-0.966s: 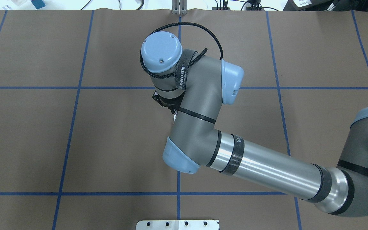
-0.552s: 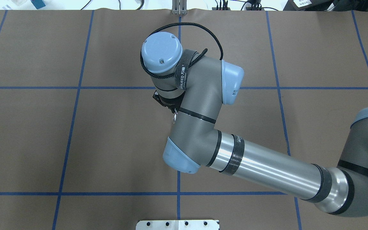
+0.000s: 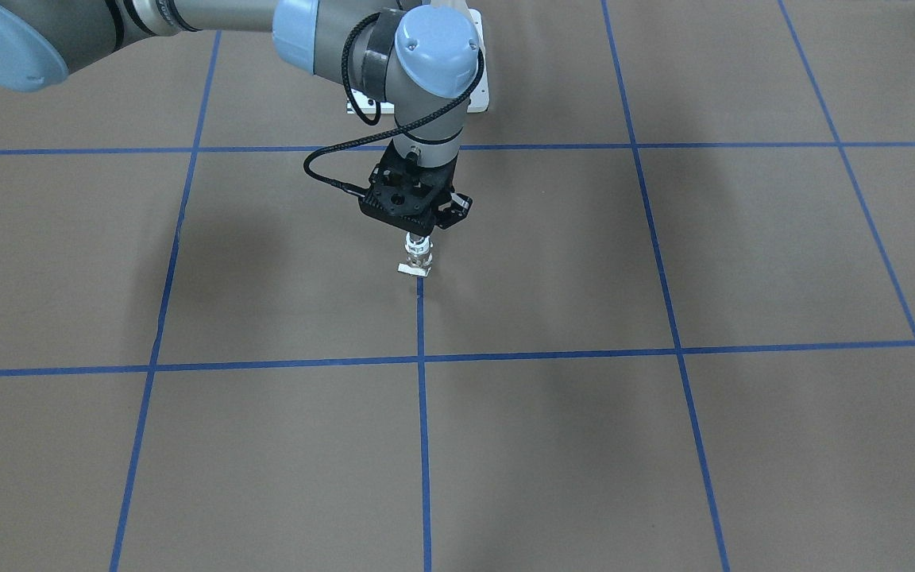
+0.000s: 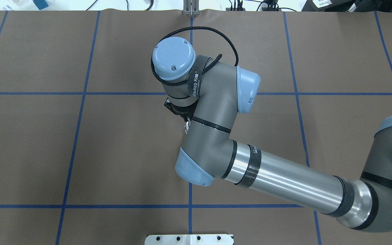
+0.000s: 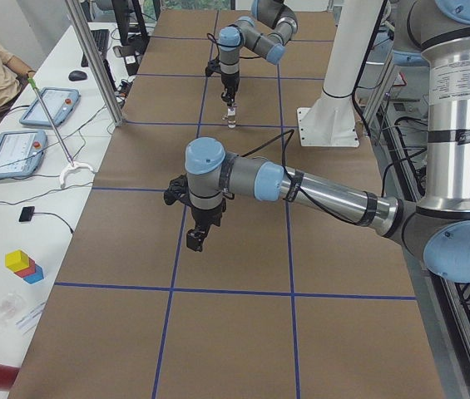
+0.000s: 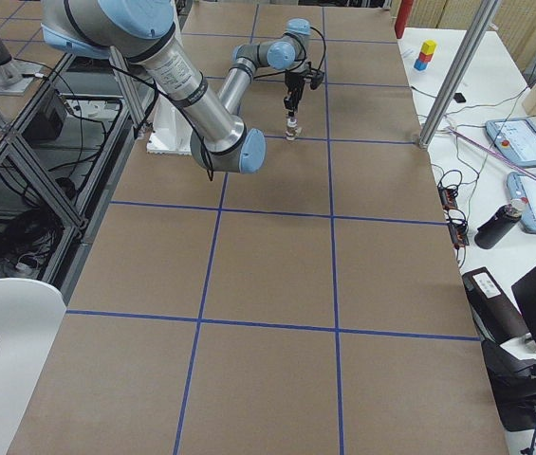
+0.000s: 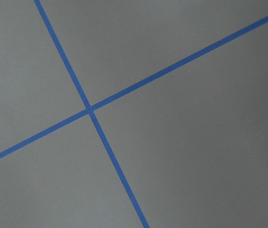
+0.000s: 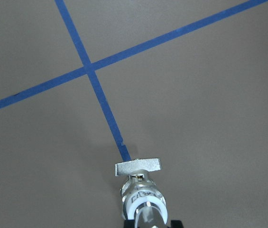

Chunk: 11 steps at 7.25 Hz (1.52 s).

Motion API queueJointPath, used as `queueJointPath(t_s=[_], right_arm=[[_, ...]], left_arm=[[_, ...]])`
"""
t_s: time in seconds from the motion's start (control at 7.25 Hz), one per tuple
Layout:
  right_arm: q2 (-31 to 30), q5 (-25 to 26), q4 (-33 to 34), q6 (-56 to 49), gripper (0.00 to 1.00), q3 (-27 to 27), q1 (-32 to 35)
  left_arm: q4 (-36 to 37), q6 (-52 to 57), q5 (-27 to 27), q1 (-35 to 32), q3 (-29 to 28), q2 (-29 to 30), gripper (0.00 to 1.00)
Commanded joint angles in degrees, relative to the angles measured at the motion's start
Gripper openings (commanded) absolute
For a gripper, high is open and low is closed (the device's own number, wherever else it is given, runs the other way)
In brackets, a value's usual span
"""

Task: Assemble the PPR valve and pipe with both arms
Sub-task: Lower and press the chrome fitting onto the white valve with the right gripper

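Right gripper point(image 3: 418, 233) is clamped on the PPR valve point(image 3: 416, 259), holding it upright, flat handle down, low over a blue tape line point(image 3: 421, 318) in the middle of the table point(image 3: 664, 445); touching or not, can't tell. From overhead the right arm point(image 4: 213, 102) covers nearly all of it, with the white pedestal point(image 5: 328, 125) near on the robot's side. Left gripper point(image 5: 195, 241) hangs over the table well apart from the valve, and its jaws are wide open

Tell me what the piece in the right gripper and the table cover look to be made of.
PPR valve: the white body looks like smooth plastic. Its flat end piece and the collar behind it glint like silvery metal, probably.
Table cover: dull brown with no gloss, seemingly paper or card. Its blue lines look like stuck-on tape, one end cut ragged.
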<state>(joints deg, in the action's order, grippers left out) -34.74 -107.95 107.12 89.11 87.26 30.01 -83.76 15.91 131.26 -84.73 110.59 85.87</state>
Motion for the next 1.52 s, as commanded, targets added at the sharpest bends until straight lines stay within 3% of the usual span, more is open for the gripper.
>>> queueJointPath(t_s=[0.0, 0.83, 1.1, 1.38], right_arm=[[-0.1, 0.0, -0.5, -0.1, 0.0, 0.0, -0.2], [-0.7, -0.1, -1.7, -0.4, 0.0, 0.0, -0.3], [-0.7, -0.1, -1.7, -0.4, 0.14, 0.0, -0.3], [-0.7, -0.1, -1.7, -0.4, 0.4, 0.0, -0.3]], left_arm=[[0.0, 0.0, 0.0, 0.0, 0.1, 0.0, 1.0], [0.0, 0.1, 0.0, 0.0, 0.0, 0.0, 1.0], [0.0, 0.2, 0.0, 0.0, 0.0, 0.0, 1.0], [0.0, 0.2, 0.0, -0.1, 0.0, -0.1, 1.0]])
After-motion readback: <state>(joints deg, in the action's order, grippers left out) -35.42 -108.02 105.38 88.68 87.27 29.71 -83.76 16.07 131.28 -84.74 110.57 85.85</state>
